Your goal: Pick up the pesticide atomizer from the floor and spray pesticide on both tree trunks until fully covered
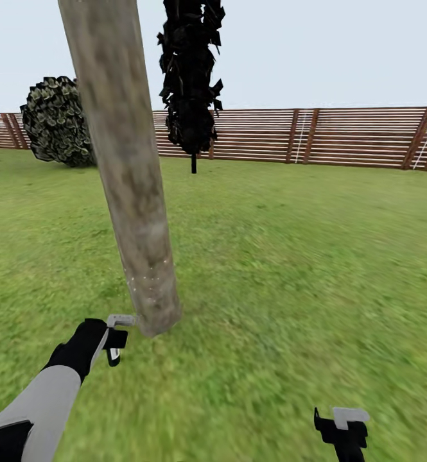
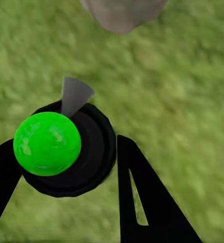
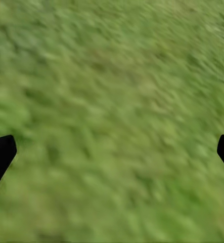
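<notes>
The pesticide atomizer is a round black body with a bright green cap and a grey cone nozzle. My left gripper is shut on it, a black finger on each side. The nozzle points at the foot of a tree trunk a short way ahead. In the head view that thick grey-brown trunk leans up out of the grass, and my left gripper hangs low just left of its base. A few pale specks dot the lower bark. My right gripper hovers open over bare grass.
Green lawn stretches to a brown slatted fence at the back. A narrow black cypress-like tree stands behind the trunk. A round leafy bush sits at the far left.
</notes>
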